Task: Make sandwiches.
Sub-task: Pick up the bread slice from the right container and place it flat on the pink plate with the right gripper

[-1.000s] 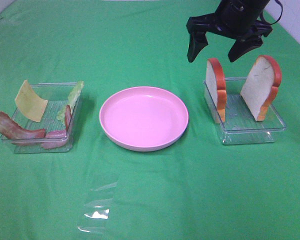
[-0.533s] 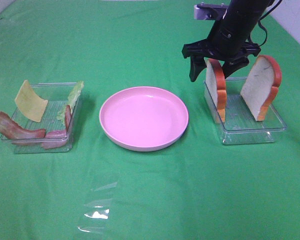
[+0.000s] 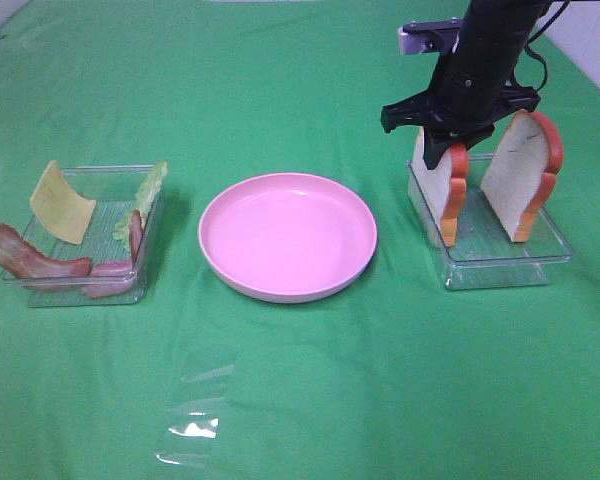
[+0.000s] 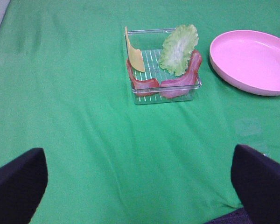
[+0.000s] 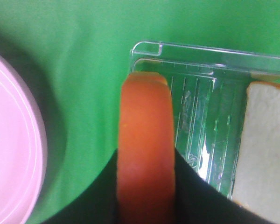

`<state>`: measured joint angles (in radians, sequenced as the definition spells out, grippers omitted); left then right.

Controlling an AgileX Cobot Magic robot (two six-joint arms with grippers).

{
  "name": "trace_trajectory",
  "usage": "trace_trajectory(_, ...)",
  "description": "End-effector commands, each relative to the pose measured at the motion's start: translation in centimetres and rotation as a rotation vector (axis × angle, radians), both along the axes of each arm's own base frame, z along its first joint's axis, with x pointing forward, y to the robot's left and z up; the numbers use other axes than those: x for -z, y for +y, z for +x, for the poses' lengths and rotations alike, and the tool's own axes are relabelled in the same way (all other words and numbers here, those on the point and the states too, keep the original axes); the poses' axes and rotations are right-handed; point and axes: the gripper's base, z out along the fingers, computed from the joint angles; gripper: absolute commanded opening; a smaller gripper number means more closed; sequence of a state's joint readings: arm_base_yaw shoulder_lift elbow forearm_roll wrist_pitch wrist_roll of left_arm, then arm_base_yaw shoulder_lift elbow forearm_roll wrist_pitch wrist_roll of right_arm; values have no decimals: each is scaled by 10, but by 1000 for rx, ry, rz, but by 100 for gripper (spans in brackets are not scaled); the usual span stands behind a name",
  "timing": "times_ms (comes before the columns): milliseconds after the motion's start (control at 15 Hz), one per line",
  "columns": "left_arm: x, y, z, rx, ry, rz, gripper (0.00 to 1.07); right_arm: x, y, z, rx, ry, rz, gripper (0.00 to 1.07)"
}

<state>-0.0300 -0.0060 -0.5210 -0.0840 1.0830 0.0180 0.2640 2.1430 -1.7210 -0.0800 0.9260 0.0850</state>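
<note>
Two white bread slices with orange-brown crust stand on edge in the right clear tray (image 3: pixel 500 265). My right gripper (image 3: pixel 443 145) has come down from above and is shut on the top crust of the left bread slice (image 3: pixel 442 195). In the right wrist view its crust (image 5: pixel 144 140) is pinched between the dark fingers. The other bread slice (image 3: pixel 523 175) leans against the tray's right side, untouched. Yellow cheese (image 3: pixel 60 203), green lettuce (image 3: pixel 148 195) and bacon strips (image 3: pixel 35 262) lie in the left tray (image 3: pixel 80 290). My left gripper (image 4: pixel 139 184) hangs open above the cloth, short of that tray.
A round pink plate (image 3: pixel 287 235) sits on the green cloth between the two trays, with nothing in it. A scrap of clear plastic film (image 3: pixel 195 410) lies on the cloth toward the front. The left arm is outside the exterior high view.
My right gripper dropped from above the right tray onto the left bread slice and went from open to shut on its crust. The left gripper stayed open and still.
</note>
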Motion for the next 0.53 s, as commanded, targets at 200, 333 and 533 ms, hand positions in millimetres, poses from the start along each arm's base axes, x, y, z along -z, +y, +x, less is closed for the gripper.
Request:
trace_trajectory(200, 1, -1, -2, 3, -16, -8, 99, -23, -2, -6, 6, 52, -18, 13)
trace_trajectory(333, 1, -1, -2, 2, -16, -9, 99, -50, -3, -9, 16, 64, -16, 13)
trace_trajectory(533, 1, -1, -2, 2, -16, -9, 98, -92, -2, -17, 22, 26, 31, 13)
